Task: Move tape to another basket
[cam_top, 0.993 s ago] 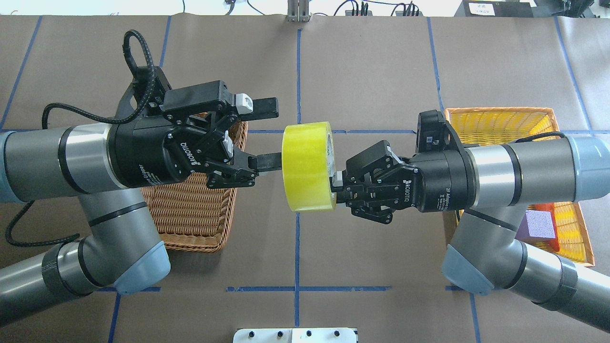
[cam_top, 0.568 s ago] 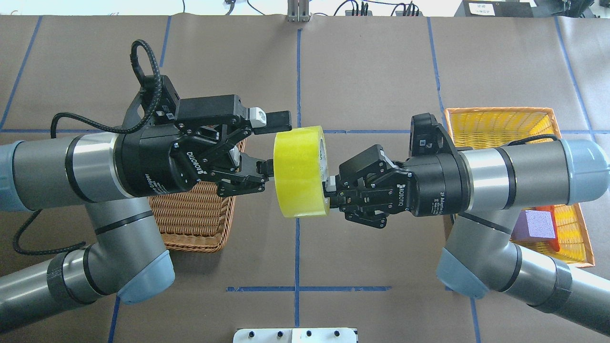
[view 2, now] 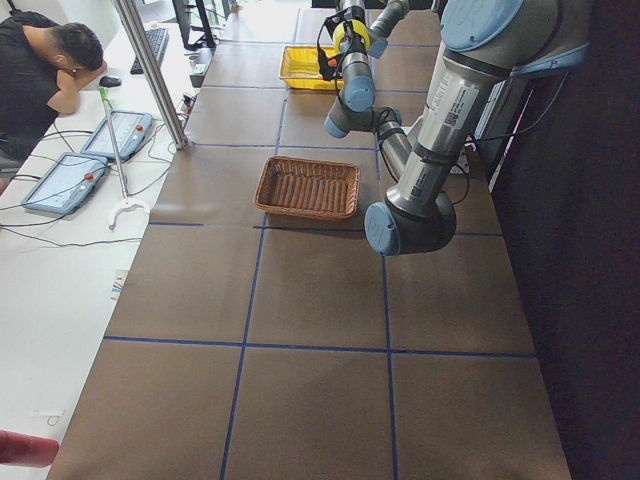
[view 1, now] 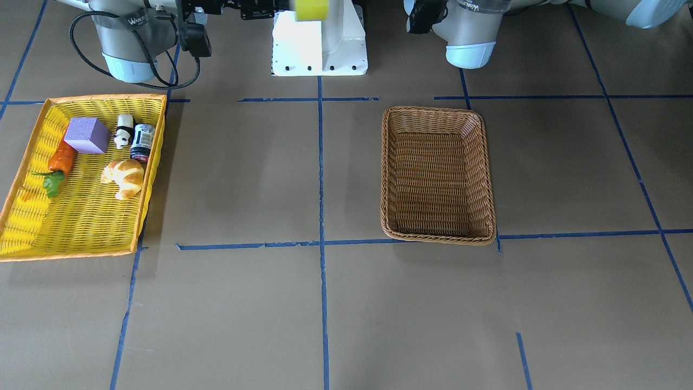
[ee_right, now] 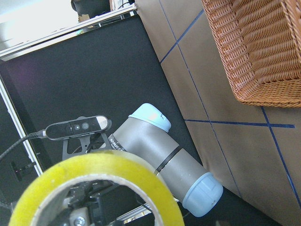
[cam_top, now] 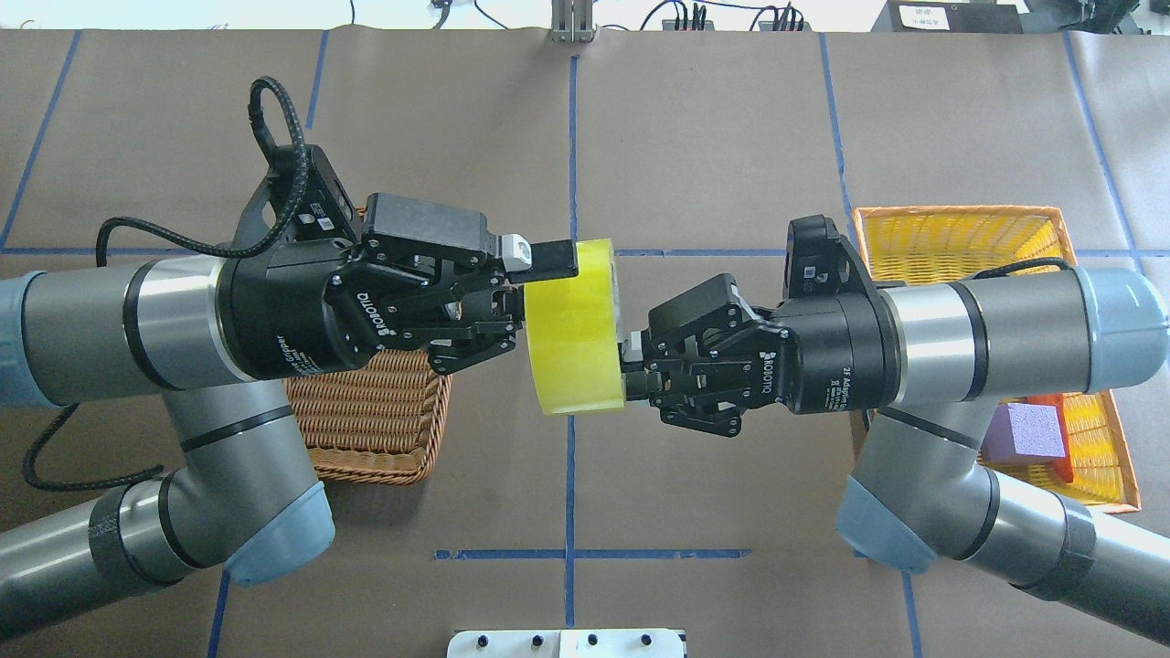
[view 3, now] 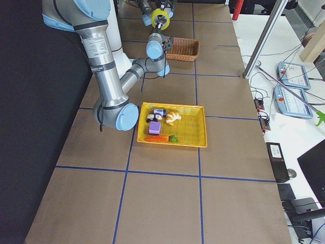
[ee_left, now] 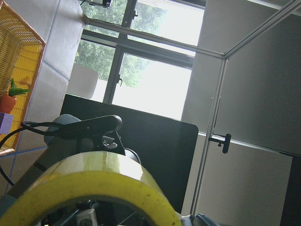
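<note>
Overhead exterior gives you the change most plainly. A second ago the left end effector (cam_top: 546, 287) was spread wide, with only its lower finger at the tape (cam_top: 574, 327). Now its fingers have drawn much closer together. The upper one lies along the far rim of the roll, where before it stood clear of it. The roll has also shifted a little toward the robot's left.

The right end effector (cam_top: 629, 364) is opening on the near wall of the roll at its right-hand face. The tape is held on edge in the air above the desk (cam_top: 731, 137), over the middle blue line. It is between the brown basket (cam_top: 375, 439) and the yellow tray (cam_top: 951, 233), and lies in neither.

Several things are hidden from you:
- **Left lower fingertip:** the roll covers it, though the left end effector has now closed on the roll.
- **Brown basket:** the left arm covers its far half in the overhead view.
- **Yellow tray:** the right arm hides much of it there, leaving only a purple block (cam_top: 1036, 429) and a bit of orange.
- **Front-facing view:** both end effectors are cut at the top edge, and only a sliver of yellow roll shows.
- **Wrist views:** each sees the roll only as a yellow arc along the bottom.
- **Side views:** the grip is too small to judge.
</note>
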